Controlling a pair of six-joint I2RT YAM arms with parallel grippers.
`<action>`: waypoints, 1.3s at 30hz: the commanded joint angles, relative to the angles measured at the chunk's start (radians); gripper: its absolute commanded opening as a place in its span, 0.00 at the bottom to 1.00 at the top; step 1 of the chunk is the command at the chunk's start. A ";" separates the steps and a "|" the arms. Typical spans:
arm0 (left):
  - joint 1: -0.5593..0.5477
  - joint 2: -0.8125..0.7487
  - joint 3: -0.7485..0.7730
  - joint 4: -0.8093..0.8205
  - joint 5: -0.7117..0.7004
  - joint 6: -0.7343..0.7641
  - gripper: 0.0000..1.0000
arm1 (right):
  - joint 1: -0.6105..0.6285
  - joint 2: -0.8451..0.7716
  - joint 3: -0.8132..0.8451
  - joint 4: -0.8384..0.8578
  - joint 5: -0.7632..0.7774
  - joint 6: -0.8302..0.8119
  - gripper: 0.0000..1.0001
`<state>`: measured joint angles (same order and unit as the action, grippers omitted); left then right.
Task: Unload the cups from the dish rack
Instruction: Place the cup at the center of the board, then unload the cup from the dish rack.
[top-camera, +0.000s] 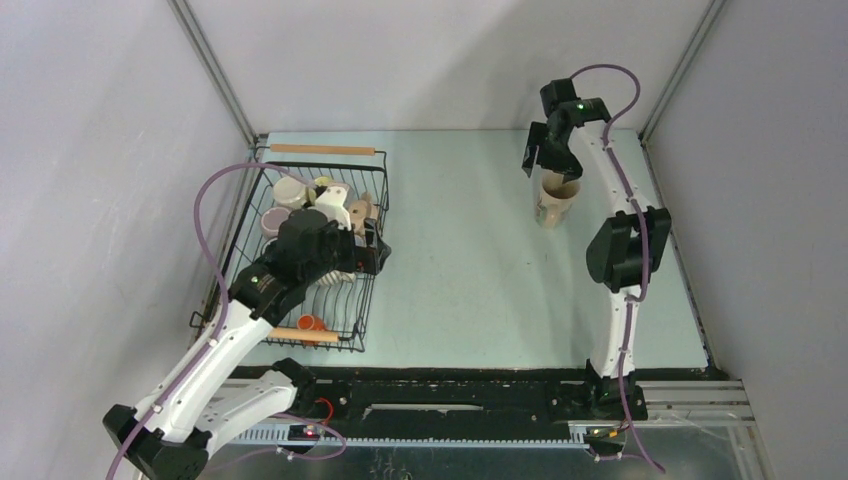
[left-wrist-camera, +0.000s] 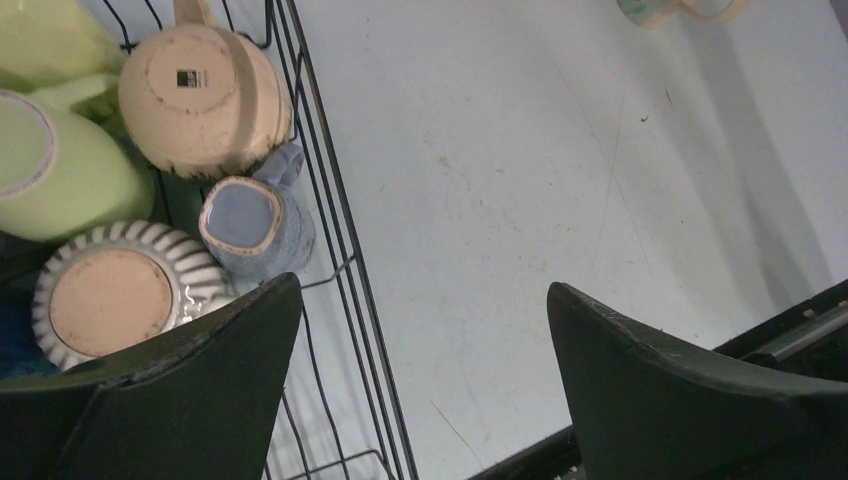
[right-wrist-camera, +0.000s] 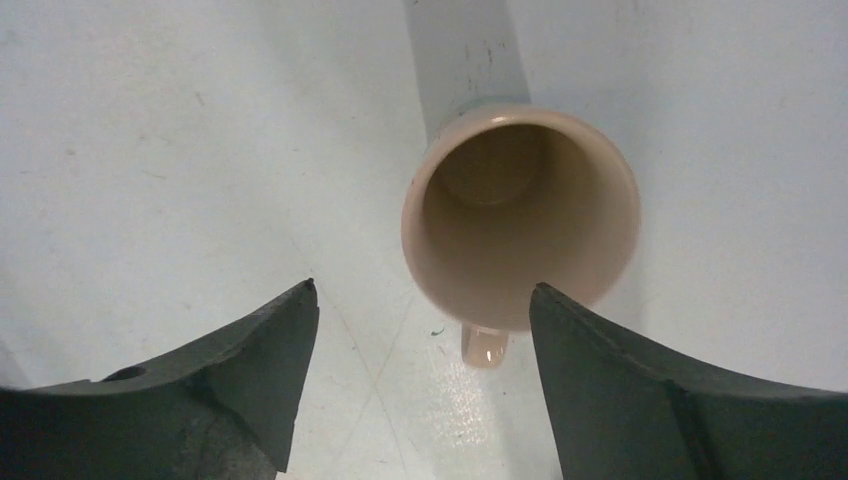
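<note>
The black wire dish rack (top-camera: 243, 225) stands at the left and holds several cups. My left gripper (top-camera: 368, 256) hangs open and empty over its right rim. The left wrist view shows the gripper (left-wrist-camera: 425, 300) straddling the rack wire (left-wrist-camera: 340, 250), with an upturned tan cup (left-wrist-camera: 205, 95), a grey-blue cup (left-wrist-camera: 255, 225), a ribbed cream cup (left-wrist-camera: 115, 295) and a yellow-green cup (left-wrist-camera: 60, 170) inside. My right gripper (top-camera: 537, 163) is open, just above and beside a tan cup (top-camera: 556, 200) standing upright on the table. In the right wrist view the gripper (right-wrist-camera: 422, 290) is open beside this cup (right-wrist-camera: 520, 215).
The rack has wooden rod handles at the far end (top-camera: 322, 149) and the near end (top-camera: 305, 335). A small orange item (top-camera: 309, 322) lies in the rack's near end. Pale table surface (top-camera: 460, 270) lies between rack and tan cup. Grey walls enclose the table.
</note>
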<state>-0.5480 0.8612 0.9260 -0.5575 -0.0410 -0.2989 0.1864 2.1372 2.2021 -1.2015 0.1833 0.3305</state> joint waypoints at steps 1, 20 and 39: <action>-0.008 0.010 0.114 -0.030 0.005 -0.045 1.00 | 0.008 -0.118 0.038 -0.016 0.011 -0.017 0.86; -0.003 0.023 0.262 -0.432 -0.339 -0.221 1.00 | 0.241 -0.568 -0.509 0.311 -0.048 0.057 1.00; 0.275 0.100 0.057 -0.582 -0.285 -0.485 1.00 | 0.399 -0.711 -0.740 0.437 -0.058 0.121 1.00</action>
<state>-0.3149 0.9401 1.0519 -1.1267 -0.3759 -0.7269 0.5694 1.4784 1.4796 -0.8146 0.1181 0.4168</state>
